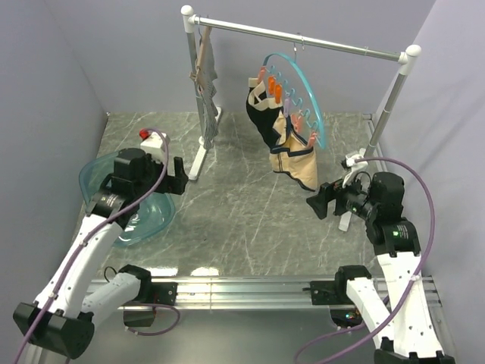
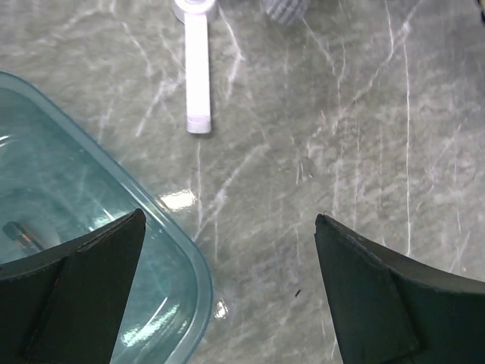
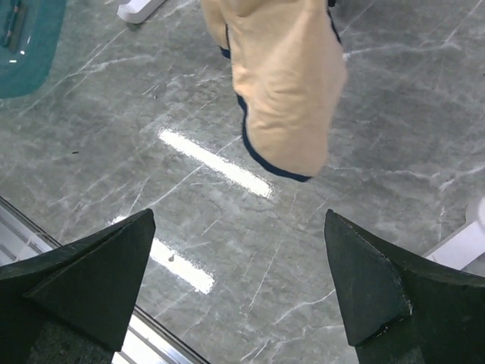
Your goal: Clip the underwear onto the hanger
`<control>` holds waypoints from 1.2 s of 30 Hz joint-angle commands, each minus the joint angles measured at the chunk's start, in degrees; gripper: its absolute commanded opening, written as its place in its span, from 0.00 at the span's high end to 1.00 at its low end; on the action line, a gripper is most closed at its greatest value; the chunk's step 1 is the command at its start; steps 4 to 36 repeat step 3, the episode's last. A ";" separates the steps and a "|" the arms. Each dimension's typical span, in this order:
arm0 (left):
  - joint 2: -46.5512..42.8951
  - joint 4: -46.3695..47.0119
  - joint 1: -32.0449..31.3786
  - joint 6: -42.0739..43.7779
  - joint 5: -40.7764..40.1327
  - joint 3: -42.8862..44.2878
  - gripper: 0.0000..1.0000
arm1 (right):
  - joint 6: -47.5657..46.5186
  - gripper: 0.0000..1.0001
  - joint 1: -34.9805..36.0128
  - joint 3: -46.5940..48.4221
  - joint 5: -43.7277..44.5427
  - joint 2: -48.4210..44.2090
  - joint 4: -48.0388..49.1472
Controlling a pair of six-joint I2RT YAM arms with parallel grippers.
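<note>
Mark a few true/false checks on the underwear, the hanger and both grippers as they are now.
1. The tan underwear hangs from the teal hanger. True.
2. The right gripper is shut on the underwear. False: its jaws are open and clear of the fabric.
3. The left gripper is open and holds nothing. True.
4. The hanger lies flat on the table. False: it hangs by its hook from the white rail.
5. A black garment is on the same hanger. True.
</note>
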 commanded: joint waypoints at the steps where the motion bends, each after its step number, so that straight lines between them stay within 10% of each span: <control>1: -2.19 1.79 1.58 0.34 -0.30 0.31 0.01 | -0.77 0.00 -0.86 0.62 -0.69 -1.15 0.09; 36: -2.28 1.62 2.81 -0.44 0.31 0.40 0.00 | -0.77 0.00 -1.03 0.71 -0.16 -1.68 0.18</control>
